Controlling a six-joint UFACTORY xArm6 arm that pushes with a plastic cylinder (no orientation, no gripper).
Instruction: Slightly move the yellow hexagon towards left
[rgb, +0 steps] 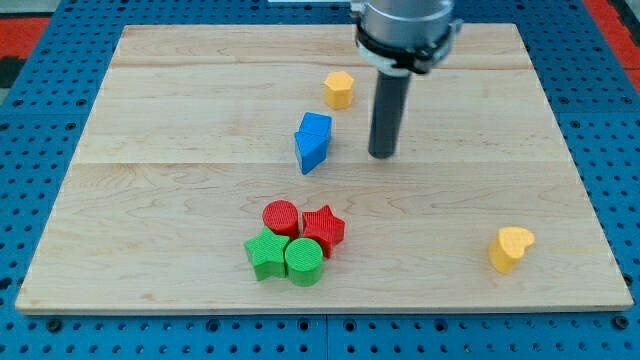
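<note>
- The yellow hexagon (339, 89) sits near the board's (180, 110) top edge, with bare wood stretching to its left.
- My tip (381, 155) rests below-right of it, apart, holding nothing, just right of the blue block (312, 142).

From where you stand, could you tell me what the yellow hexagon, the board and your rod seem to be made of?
The yellow hexagon looks like matte plastic, possibly printed: solid colour, faint ribbing like the other blocks. The board looks like pale unvarnished wood: visible grain and plank seams. My rod looks like dark, smooth metal or plastic, I cannot tell which; my tip rests right of the blue block.
</note>
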